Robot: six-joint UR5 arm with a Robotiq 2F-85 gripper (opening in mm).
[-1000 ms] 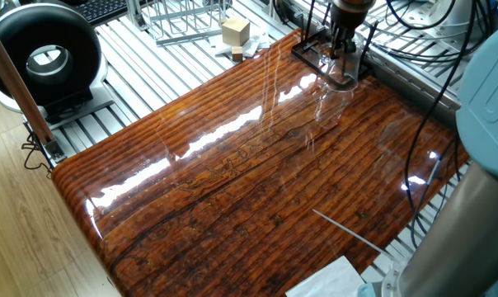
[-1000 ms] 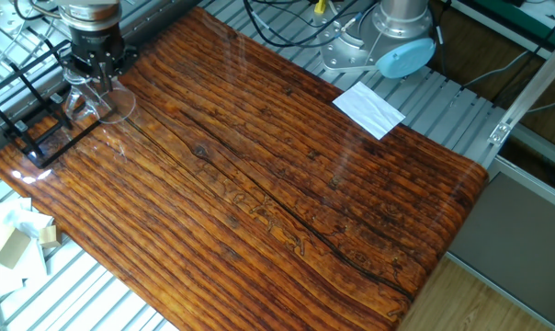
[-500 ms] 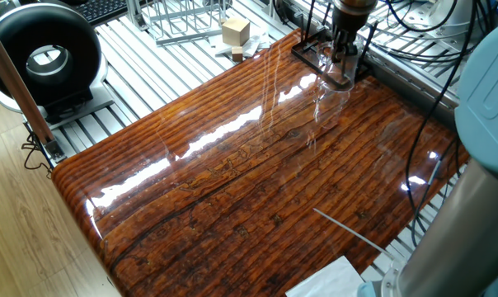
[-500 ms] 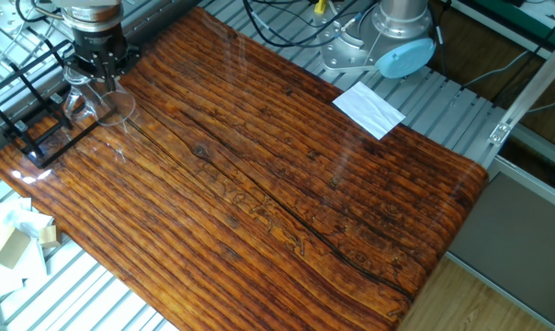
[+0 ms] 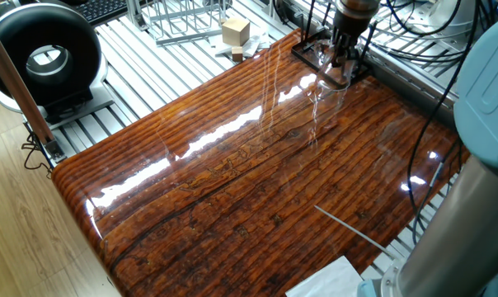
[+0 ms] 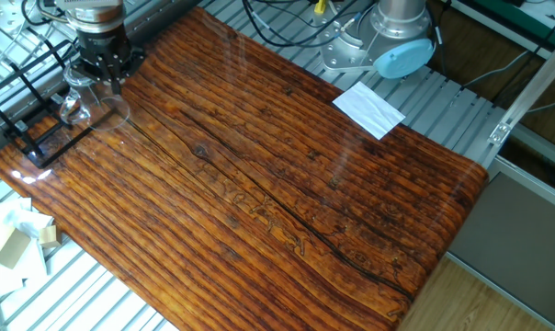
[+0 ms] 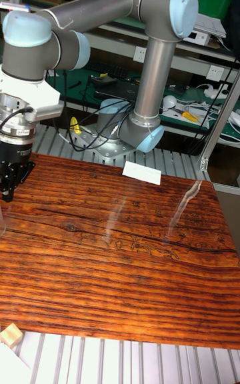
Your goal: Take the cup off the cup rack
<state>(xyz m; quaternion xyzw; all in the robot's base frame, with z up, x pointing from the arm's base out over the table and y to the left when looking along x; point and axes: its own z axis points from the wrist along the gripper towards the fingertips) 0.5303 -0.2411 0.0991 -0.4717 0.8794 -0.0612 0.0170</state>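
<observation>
The cup [image 5: 335,76] is a clear glass mug at the far corner of the wooden table [image 5: 232,181], hard to make out against the gloss. My gripper [image 5: 341,59] comes straight down onto its rim, and its fingers look shut on the rim. In the other fixed view the cup [image 6: 92,103] hangs under the gripper [image 6: 100,78], right beside the black wire cup rack [image 6: 28,129]. That rack's base [image 5: 312,49] shows just behind the cup. The tall fixed view shows only the gripper [image 7: 5,187] at the left edge.
Off the table's far side lie a silver wire rack [image 5: 183,21], a wooden block [image 5: 235,31] and a black ring-shaped device [image 5: 47,54]. A white paper [image 6: 369,108] rests near the robot base [image 6: 392,37]. Cables run behind the rack corner.
The gripper and the cup have shifted together by a small amount near the rack. Nothing else on the table has moved.
</observation>
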